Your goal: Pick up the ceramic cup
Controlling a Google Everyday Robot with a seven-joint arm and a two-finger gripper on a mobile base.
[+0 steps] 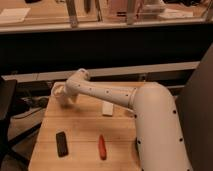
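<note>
The ceramic cup point(58, 92) is small, white and round, and is at the far left corner of the wooden table point(82, 130). My gripper point(65, 97) is at the end of the white arm, right against the cup on its right side. The wrist hides the gripper's contact with the cup. I cannot tell if the cup rests on the table or is held just above it.
A small white rectangular block point(107, 108) lies mid-table in front of the arm. A black oblong object point(61, 144) and a red oblong object point(102, 147) lie near the front edge. A dark chair point(6, 107) stands to the left, and a shelf runs behind the table.
</note>
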